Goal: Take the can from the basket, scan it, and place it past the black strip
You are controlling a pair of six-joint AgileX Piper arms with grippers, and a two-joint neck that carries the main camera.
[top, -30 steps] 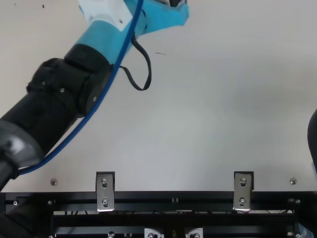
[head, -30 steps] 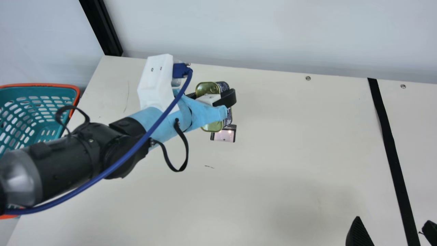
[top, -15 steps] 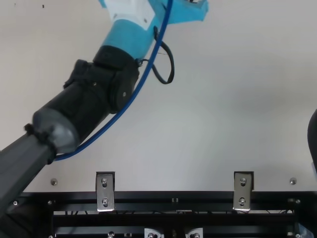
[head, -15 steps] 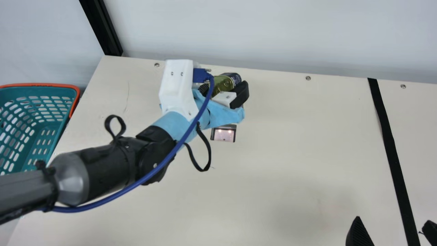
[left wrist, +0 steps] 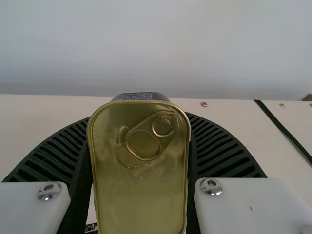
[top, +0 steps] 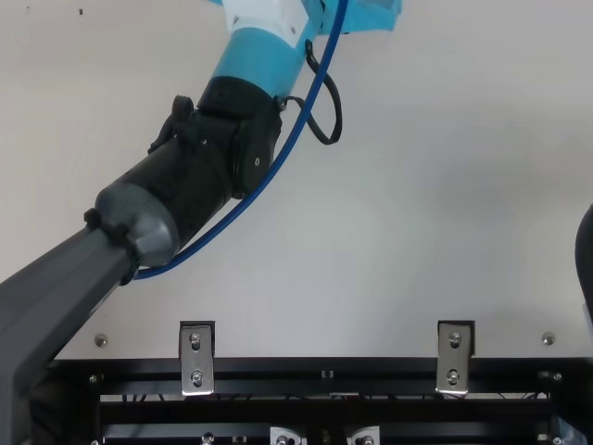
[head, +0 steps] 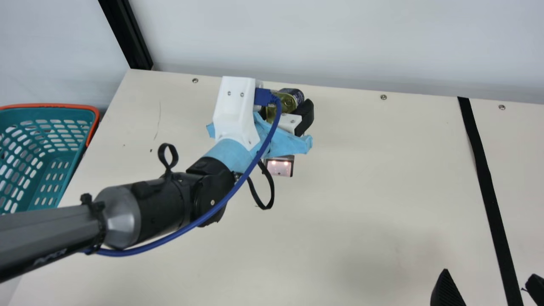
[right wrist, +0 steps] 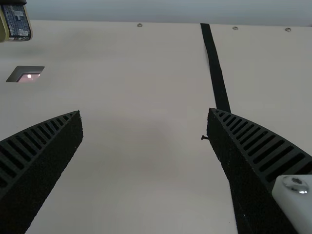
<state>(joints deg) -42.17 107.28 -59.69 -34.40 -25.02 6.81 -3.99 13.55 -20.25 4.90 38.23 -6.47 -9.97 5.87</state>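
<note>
In the main view my left gripper (head: pixel 284 114) is shut on the gold-lidded can (head: pixel 288 102), held just behind the scanner window (head: pixel 279 166). The left wrist view has the can (left wrist: pixel 141 170) clamped between both ribbed fingers of my left gripper (left wrist: pixel 140 119), its pull-tab lid facing the camera. At the main view's lower right, my right gripper (head: pixel 488 276) is open, one finger on each side of the black strip (head: pixel 484 178). The right wrist view shows my right gripper (right wrist: pixel 145 112) with its fingers wide apart and nothing between them.
The teal basket (head: pixel 51 144) with an orange rim stands at the far left, behind my left forearm. A pale wall (head: pixel 323 42) runs along the table's back edge. Metal brackets (top: pixel 196 360) sit on the near frame rail.
My left arm has swung to the right, carrying the can along and slightly back. The scanner window, partly covered earlier, shows more fully. The right gripper has stayed still.
</note>
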